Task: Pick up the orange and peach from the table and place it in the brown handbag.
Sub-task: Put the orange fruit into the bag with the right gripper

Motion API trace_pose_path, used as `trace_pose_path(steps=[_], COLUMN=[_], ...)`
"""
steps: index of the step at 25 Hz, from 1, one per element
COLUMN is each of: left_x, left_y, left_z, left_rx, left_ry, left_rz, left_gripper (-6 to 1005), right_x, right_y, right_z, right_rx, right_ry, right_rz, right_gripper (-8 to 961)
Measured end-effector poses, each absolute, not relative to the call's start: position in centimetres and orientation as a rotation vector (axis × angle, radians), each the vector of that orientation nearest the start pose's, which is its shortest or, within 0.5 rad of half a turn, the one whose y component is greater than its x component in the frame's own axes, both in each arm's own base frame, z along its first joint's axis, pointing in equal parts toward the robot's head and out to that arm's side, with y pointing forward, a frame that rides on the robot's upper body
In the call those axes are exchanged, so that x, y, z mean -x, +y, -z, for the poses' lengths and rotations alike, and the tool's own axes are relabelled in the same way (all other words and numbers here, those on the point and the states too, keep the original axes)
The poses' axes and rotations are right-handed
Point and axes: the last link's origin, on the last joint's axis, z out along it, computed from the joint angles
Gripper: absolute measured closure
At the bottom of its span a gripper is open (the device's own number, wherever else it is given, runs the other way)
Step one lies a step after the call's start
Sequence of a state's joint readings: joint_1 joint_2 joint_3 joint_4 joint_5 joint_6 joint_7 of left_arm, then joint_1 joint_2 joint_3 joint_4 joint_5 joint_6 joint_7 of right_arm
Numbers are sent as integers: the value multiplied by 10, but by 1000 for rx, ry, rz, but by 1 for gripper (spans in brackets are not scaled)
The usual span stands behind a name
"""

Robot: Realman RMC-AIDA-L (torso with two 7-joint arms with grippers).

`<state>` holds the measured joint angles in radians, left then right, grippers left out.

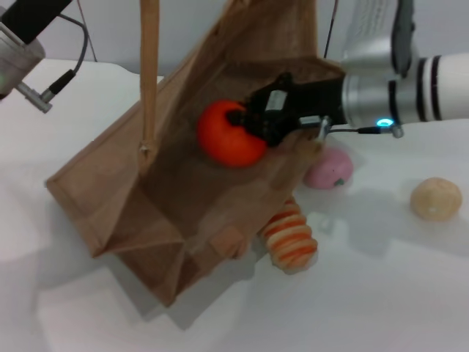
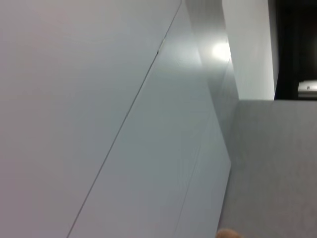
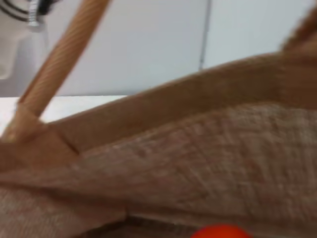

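Right gripper (image 1: 245,121), clamped on the smooth red-orange ball (image 1: 227,136) inside the tan woven jute tote (image 1: 183,198), should lower before releasing.

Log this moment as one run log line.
right gripper: holding orange inside brown handbag | peach: on table beside bag | left arm: raised at far left, holding bag handle up
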<state>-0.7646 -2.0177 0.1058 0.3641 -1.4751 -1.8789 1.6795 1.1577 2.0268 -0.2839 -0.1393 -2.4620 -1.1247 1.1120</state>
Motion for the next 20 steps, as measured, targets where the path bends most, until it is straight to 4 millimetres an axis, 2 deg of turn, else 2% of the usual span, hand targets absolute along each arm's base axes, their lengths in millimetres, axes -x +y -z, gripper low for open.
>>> trace_pose_path(steps=[7, 13, 18, 20], left_x=[183, 198, 222, 231], left_y=[369, 362, 349, 344], left_z=[-93, -98, -108, -112], left_rx=[2091, 1972, 1835, 1793], left_ry=[-486, -499, -514, -519], left_rz=[1887, 1930, 1933, 1931], left_gripper=[877, 877, 877, 877], right_x=[-108, -112, -113, -115], right_y=[420, 411, 409, 407], right_z=[92, 100, 100, 99], right_rx=[2883, 2891, 2894, 2893], right_ry=[-101, -256, -274, -257], right_rz=[-484, -466, -474, -499], right_gripper=[885, 614, 411, 363])
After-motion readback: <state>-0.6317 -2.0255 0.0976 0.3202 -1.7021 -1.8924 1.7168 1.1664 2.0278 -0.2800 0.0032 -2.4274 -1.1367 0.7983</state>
